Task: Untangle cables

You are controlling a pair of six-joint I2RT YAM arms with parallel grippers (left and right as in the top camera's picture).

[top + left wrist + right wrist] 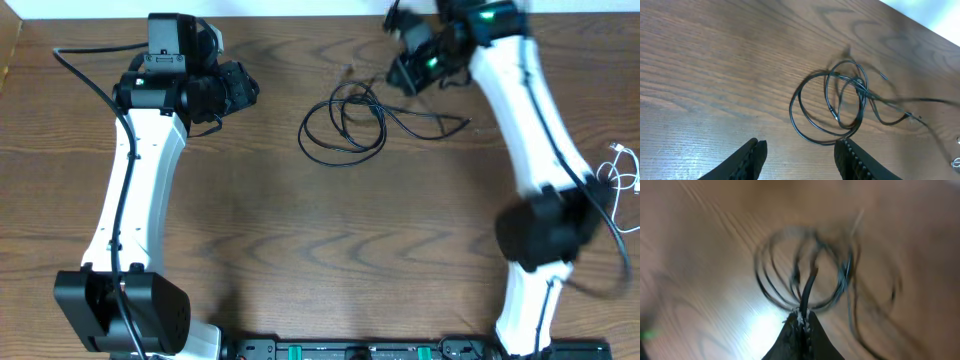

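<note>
The right gripper [404, 68] hangs over the far edge of the worktop, right of its middle. Its two fingers [789, 341] are pressed together on one strand of the black cables [345, 122]. In the right wrist view that strand rises straight out of the closed tips toward the loops, but the view is blurred and no plug end can be made out. The left gripper [800, 159] is partly open and holds nothing. Its ribbed pads [852, 157] stand apart above bare wood, over the left part of the far half of the worktop. It faces the tangle and is well short of it.

The black cables lie on the wooden worktop [300, 250] near the far edge, between the two grippers and closer to the right one. They form several overlapping, roughly round loops that cross one another in a knot on the side nearer the right gripper. From that crossing one thin end trails toward the right edge, flat on the wood, and ends in a small plug. Another short end points toward the far edge.

A white cable [624, 172] lies in a small bunch at the right edge of the worktop, just beside the right arm [540, 130] and well apart from the black tangle
</note>
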